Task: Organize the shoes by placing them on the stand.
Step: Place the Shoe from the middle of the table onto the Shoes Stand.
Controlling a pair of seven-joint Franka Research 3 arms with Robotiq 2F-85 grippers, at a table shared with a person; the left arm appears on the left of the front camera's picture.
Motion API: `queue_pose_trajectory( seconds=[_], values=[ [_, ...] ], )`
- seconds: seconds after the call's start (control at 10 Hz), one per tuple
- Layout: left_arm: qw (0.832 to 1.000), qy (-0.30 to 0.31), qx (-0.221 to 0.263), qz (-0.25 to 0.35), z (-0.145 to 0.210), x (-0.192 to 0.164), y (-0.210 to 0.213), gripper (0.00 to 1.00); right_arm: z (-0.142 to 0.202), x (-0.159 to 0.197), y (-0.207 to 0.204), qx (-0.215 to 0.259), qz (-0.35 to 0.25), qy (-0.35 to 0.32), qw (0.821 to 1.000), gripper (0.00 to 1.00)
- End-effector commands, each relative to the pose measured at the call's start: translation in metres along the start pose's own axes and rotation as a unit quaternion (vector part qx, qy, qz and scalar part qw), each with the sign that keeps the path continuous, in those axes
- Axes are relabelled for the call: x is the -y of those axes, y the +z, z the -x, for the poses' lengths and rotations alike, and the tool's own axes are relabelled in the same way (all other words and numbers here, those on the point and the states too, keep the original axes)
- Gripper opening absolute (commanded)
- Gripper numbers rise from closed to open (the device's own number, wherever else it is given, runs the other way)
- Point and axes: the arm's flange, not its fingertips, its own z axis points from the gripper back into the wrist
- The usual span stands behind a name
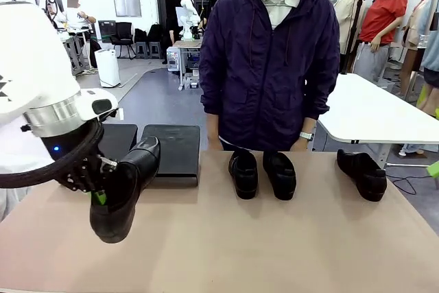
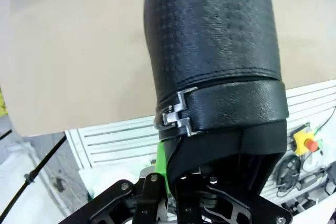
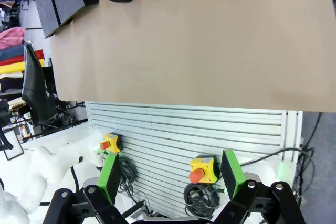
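My left gripper is shut on a glossy black shoe and holds it in the air over the table's left part, toe tilted up toward the stand. In the left wrist view that shoe rises from between my fingers, with one green pad against its side. The stand is two matte-black trays, one and the other, at the far left. A pair of shoes sits at the far middle, and a single shoe at the far right. My right gripper hangs open over the table's near edge.
A person in a purple jacket stands at the far edge behind the pair. The tan table is bare in front of the shoes. Below its near edge are a slatted panel and yellow emergency buttons. A white table stands at the back right.
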Motion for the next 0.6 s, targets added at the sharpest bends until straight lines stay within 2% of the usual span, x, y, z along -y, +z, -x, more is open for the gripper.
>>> queue_pose_trajectory(
  seconds=[0.0, 0.1, 0.2, 0.3, 0.4, 0.5],
  values=[
    [1.0, 0.004, 0.002, 0.0, 0.004, -0.005, 0.001, 0.0, 0.0, 0.0, 0.001, 0.001, -0.012, 0.011, 1.0, 1.0],
    [0.999, 0.025, 0.042, 0.015, -0.012, -0.025, 0.01, 0.0, 0.0, 0.0, 0.001, 0.001, -0.012, 0.011, 1.0, 1.0],
    [0.995, 0.076, 0.062, -0.002, -0.032, -0.061, 0.018, 0.0, 0.0, 0.0, 0.001, 0.001, -0.012, 0.011, 1.0, 1.0],
    [0.995, 0.063, 0.082, 0.003, -0.054, -0.099, 0.02, 0.0, 0.0, 0.0, 0.001, 0.001, -0.012, 0.011, 1.0, 1.0],
    [0.99, 0.097, 0.099, -0.021, -0.08, -0.141, 0.011, 0.0, 0.0, 0.0, 0.001, 0.001, -0.012, 0.011, 1.0, 1.0],
    [0.989, 0.106, 0.103, -0.024, -0.101, -0.167, -0.001, 0.0, 0.0, 0.0, 0.001, 0.001, -0.012, 0.011, 1.0, 1.0]
  ],
)
